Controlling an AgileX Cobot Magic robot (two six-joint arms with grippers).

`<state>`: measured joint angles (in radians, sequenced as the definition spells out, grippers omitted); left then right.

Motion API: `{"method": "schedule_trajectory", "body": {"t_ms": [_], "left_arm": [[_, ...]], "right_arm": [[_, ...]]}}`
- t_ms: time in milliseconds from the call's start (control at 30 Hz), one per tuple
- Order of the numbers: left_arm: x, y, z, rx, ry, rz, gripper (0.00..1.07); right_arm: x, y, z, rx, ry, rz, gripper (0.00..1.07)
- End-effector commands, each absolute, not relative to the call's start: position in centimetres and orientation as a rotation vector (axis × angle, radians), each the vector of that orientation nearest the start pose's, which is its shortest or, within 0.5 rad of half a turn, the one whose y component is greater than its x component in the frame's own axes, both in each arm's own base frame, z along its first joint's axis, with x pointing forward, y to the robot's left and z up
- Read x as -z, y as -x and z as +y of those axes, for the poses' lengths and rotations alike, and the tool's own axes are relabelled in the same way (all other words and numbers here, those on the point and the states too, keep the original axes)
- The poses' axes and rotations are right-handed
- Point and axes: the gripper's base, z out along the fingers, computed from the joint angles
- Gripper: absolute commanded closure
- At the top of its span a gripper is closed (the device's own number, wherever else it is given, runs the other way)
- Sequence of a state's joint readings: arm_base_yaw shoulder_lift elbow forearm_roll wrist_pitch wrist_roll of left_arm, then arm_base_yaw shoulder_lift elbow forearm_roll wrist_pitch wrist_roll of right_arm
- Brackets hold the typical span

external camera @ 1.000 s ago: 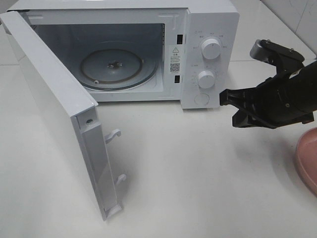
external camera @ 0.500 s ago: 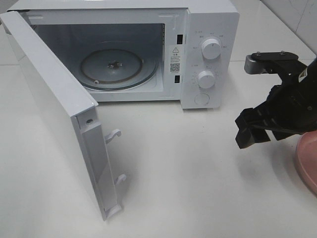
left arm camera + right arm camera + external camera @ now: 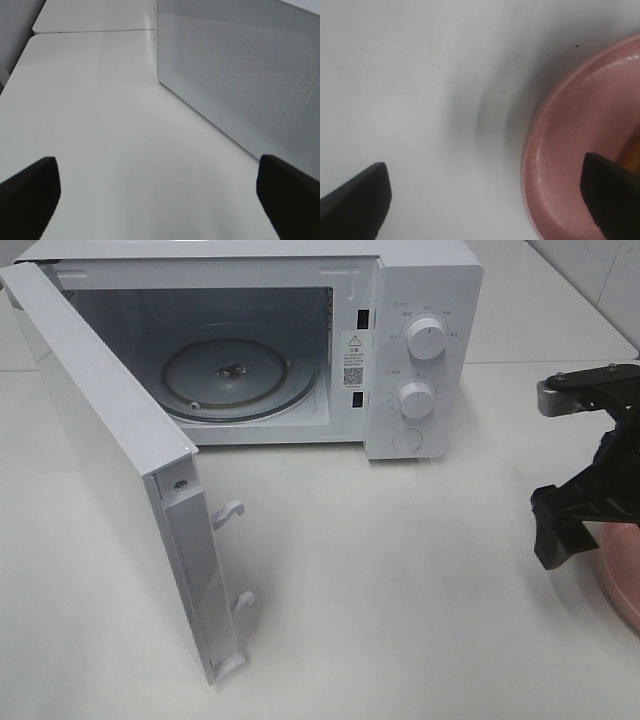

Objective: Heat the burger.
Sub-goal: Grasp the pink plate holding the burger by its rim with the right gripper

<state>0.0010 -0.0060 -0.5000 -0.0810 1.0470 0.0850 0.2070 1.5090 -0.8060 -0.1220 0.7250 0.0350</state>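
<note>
The burger is almost wholly out of view. Only a thin yellow-orange sliver (image 3: pixel 633 150) shows on the pink plate (image 3: pixel 570 150), beside one fingertip, and I cannot tell for sure that it is the burger. My right gripper (image 3: pixel 485 200) hangs open over the near-left rim of that plate (image 3: pixel 625 575), one finger over bare table and the other over the plate. In the exterior high view it (image 3: pixel 572 530) points down at the far right. My left gripper (image 3: pixel 160 195) stands open and empty over bare table, facing the microwave door (image 3: pixel 240 75).
The white microwave (image 3: pixel 420 300) stands at the back with its door (image 3: pixel 110 440) swung wide toward the front left. Its glass turntable (image 3: pixel 230 375) is bare. Two knobs (image 3: pixel 427 338) sit on its right panel. White table lies between the door and the plate.
My right gripper has swung right, away from the microwave's panel, tilted down over the plate's rim, and its jaws have spread open. The left gripper has not moved.
</note>
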Motion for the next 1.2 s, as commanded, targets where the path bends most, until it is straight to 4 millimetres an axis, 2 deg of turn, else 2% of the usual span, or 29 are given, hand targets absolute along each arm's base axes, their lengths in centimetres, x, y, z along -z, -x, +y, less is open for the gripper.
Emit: {"method": "schedule_trajectory", "body": {"t_ms": [33, 133, 200, 533, 667, 967, 1200], "left_arm": [[-27.8, 0.8, -0.7, 0.052, -0.088, 1.991, 0.07], [-27.8, 0.8, -0.7, 0.052, -0.088, 1.991, 0.07], [-27.8, 0.8, -0.7, 0.052, -0.088, 1.991, 0.07], [-27.8, 0.8, -0.7, 0.052, -0.088, 1.991, 0.07], [-27.8, 0.8, -0.7, 0.052, -0.088, 1.991, 0.07], [-27.8, 0.8, -0.7, 0.052, -0.088, 1.991, 0.07], [-27.8, 0.8, -0.7, 0.052, -0.088, 1.991, 0.07]], "right_arm": [[-19.5, -25.7, 3.7, 0.129, 0.324, 2.878, 0.11], [-19.0, -26.0, 3.0, 0.169, 0.304, 2.891, 0.12], [-17.7, -26.4, 2.7, 0.202, 0.296, 2.936, 0.13], [-14.9, -27.4, 3.0, 0.194, 0.283, 2.973, 0.17], [-13.6, -27.9, 2.2, 0.199, 0.221, 2.995, 0.18], [-13.0, -28.4, 1.5, 0.185, 0.157, 2.974, 0.20], [-11.6, -28.7, 1.6, 0.178, 0.166, 2.996, 0.23]]}}
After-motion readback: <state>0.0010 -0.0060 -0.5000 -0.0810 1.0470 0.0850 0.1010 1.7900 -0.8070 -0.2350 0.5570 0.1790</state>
